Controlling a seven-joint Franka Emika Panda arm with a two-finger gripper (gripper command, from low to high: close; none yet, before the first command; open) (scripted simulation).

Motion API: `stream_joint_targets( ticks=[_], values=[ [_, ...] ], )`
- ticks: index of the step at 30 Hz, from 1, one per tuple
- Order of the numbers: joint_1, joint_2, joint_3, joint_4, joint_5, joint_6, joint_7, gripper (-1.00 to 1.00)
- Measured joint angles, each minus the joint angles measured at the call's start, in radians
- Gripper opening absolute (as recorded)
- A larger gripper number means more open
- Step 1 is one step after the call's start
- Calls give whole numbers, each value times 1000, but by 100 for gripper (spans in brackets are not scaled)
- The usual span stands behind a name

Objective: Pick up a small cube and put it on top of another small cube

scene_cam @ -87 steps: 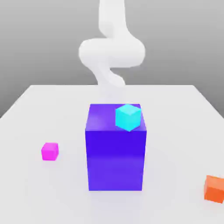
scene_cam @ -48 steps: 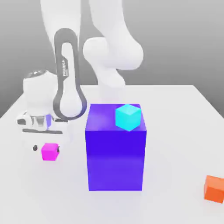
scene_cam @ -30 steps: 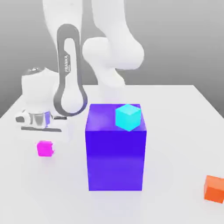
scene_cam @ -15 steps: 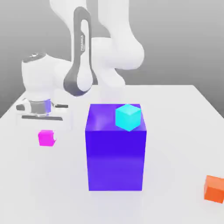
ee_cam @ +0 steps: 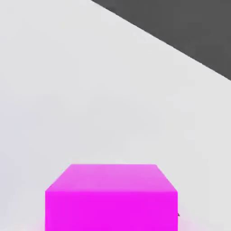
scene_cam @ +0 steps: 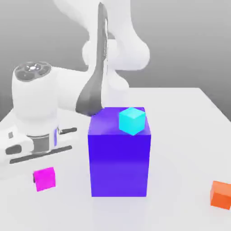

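Observation:
The small cube, bright magenta-pink, sits directly under my hand at the exterior view's left, in front of and beside the big blue-violet block. My gripper is shut on this cube and carries it. The hand view has the same small cube very close, with the white table behind it. A cyan cube rests on the block's top, near its front right corner.
An orange cube lies on the white table at the exterior view's far right front. The tall blue-violet block stands mid-table, just right of my hand. My arm reaches over from the back.
The hand closed on the magenta cube, and the cube has since travelled with it. In the last half second both came forward, lower in the exterior view.

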Motion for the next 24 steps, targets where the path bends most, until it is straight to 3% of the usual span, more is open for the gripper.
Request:
stream_joint_targets(
  ticks=[15, 19, 20, 24],
  values=[
    [332, 219, 341, 375, -26, -158, -191, -100],
    [428, 349, 390, 446, -75, -98, -221, -100],
    [441, 382, 384, 454, -87, -72, -218, 100],
    [441, 382, 384, 454, -87, -72, -218, 100]
  ],
)
